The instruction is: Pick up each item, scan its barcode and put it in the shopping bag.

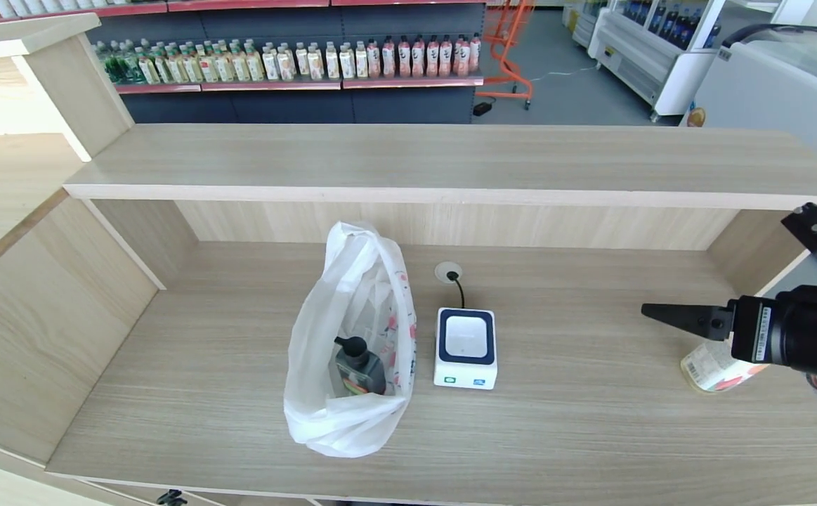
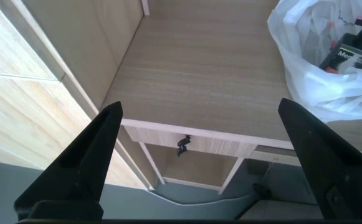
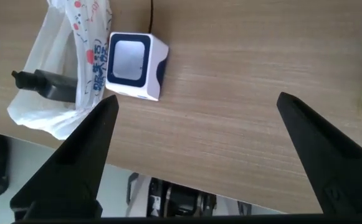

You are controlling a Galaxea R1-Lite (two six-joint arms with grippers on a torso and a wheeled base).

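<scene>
Worktop (image 1: 591, 429): pale wood-grain laminate, matt, smooth. Shopping bag (image 1: 324, 422): thin white plastic film, translucent, crinkled, slight sheen, red print. Scanner (image 1: 466, 372): white hard plastic housing, smooth, dark blue rim, glossy window on top. Pump bottle (image 1: 360, 369) in the bag: dark plastic, black matt pump. Labelled bottle (image 1: 710, 369): pale, printed wrap, slight gloss. Left gripper (image 2: 199, 104) fingers (image 2: 84, 165) and right gripper (image 3: 197, 98) fingers (image 3: 84, 162): black, matt, smooth

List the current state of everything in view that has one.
Shopping bag: open, standing on counter.
Pump bottle: inside the bag.
Scanner: on counter, cabled, nothing over it.
Labelled bottle: on counter, unbagged, partly hidden.
Left gripper: fingers open, empty.
Right gripper: fingers open, empty.
</scene>
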